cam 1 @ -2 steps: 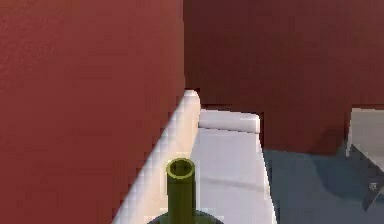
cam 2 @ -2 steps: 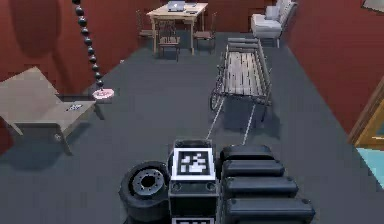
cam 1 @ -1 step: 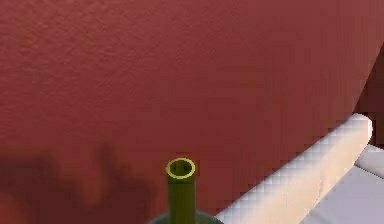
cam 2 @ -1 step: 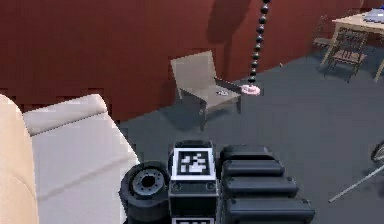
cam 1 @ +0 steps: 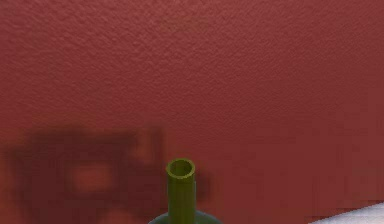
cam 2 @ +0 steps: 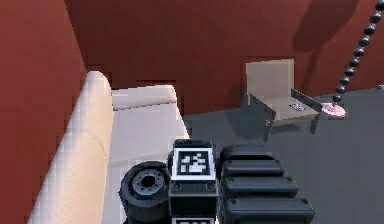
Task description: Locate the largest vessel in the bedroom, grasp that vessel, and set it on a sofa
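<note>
Deep red walls (cam 2: 200, 40) close the room in, with a dark grey floor (cam 2: 330, 160) below them.

In the forward view the red wall (cam 1: 200, 70) stands close ahead. At 6 o'clock the green vessel (cam 1: 181, 190) rises from the bottom edge. It has a narrow upright neck with a round open mouth on top, and its wider shoulders are just starting where the picture ends. A pale strip (cam 1: 355, 215) cuts the corner at about 4 o'clock.

In the arm side view a cream sofa (cam 2: 90, 140) runs from 8 o'clock up toward 10 o'clock, its long backrest along the left wall and its pale seat cushions beside it. At 6 o'clock sits the gripper (cam 2: 148, 190), a dark rounded body just left of a white marker square (cam 2: 193, 163). The ribbed black arm (cam 2: 260, 185) is on the marker's other side. I cannot make out the fingers' far end, so I cannot tell how they are set or whether they hold anything.

At 2 o'clock a beige armchair (cam 2: 280, 90) stands against the far wall. At 3 o'clock, just beside the armchair, a lamp's beaded black stem (cam 2: 352, 60) leans up from a pink base (cam 2: 337, 110).
</note>
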